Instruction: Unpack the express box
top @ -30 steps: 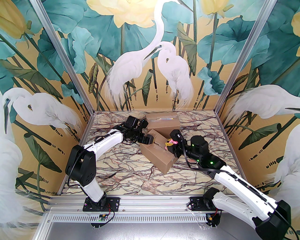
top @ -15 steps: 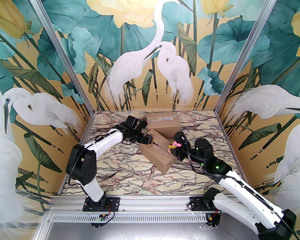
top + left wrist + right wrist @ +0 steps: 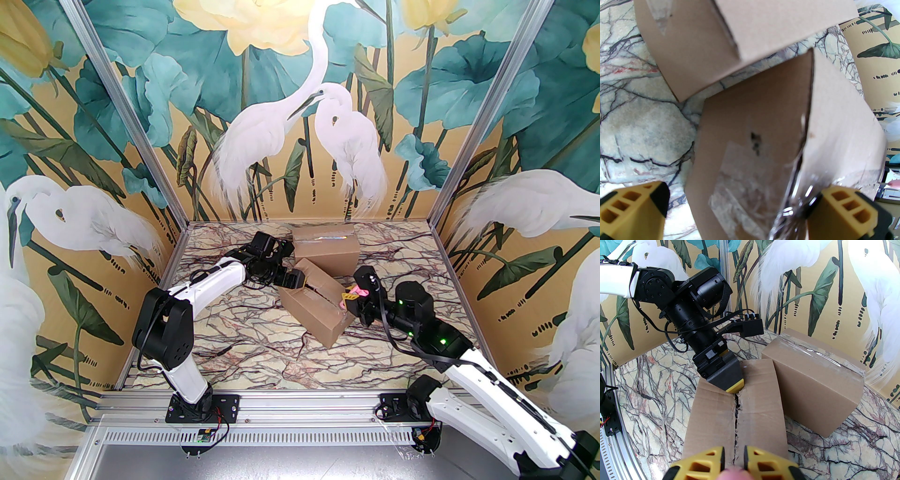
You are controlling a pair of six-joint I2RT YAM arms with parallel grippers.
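Across the middle of the marble-patterned surface [image 3: 243, 337] lies the opened brown cardboard box [image 3: 318, 314]. It is set slantwise, its length running from 11 o'clock to 5 o'clock in the overhead view.

My left fingers [image 3: 298, 280] stand spread wide at its 11 o'clock end, straddling that end. In the left wrist view the one at 4 o'clock touches crumpled clear tape [image 3: 794, 208] on the box's edge. The one at 8 o'clock hangs apart from the cardboard, with bare surface showing between them. Seen from the right wrist, one left fingertip sits on the top flaps at the far end of a ragged split that runs lengthwise between them.

My right fingers [image 3: 348, 296] are drawn narrow and pinch a small pink item [image 3: 359, 291], held just beside the box's 3 o'clock edge. What the item is I cannot tell.

At 12 o'clock from the opened box, close against its far flap, stands a sealed brown cardboard box [image 3: 328, 253]. It is upright, with a glossy tape strip [image 3: 328, 238] along its top, and it sits just past my left fingers at their 1 o'clock.

Painted panels of white herons and teal leaves [image 3: 281, 131] wall the surface at 9, 12 and 3 o'clock.
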